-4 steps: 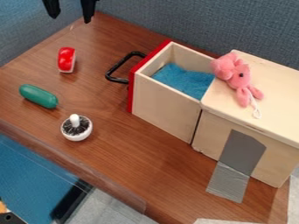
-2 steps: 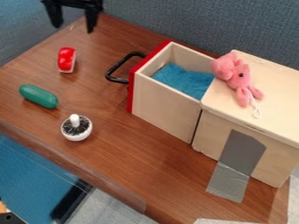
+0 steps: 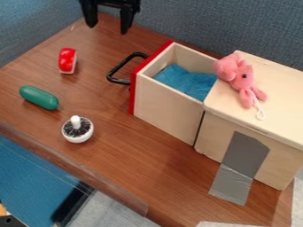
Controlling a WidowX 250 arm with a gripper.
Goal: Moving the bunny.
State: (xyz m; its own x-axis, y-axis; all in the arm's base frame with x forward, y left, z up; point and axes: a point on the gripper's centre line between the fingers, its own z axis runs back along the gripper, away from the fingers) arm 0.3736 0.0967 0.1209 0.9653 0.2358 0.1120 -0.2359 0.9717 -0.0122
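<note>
Grey tape (image 3: 239, 166) on near side of wooden box (image 3: 281, 99) | pink bunny (image 3: 242, 81) atop it, beside open drawer (image 3: 168, 106) | my gripper (image 3: 107, 29) at far side, fingers wide, empty | I judge pre-grasp; next I must cross to the bunny, lower, close

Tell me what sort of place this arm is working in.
Likely a robot lab or test bench: grey tape runs down the side of a wooden cabinet, a blue-grey fabric panel stands behind the table, and a gripper hangs near the table's far edge.
</note>
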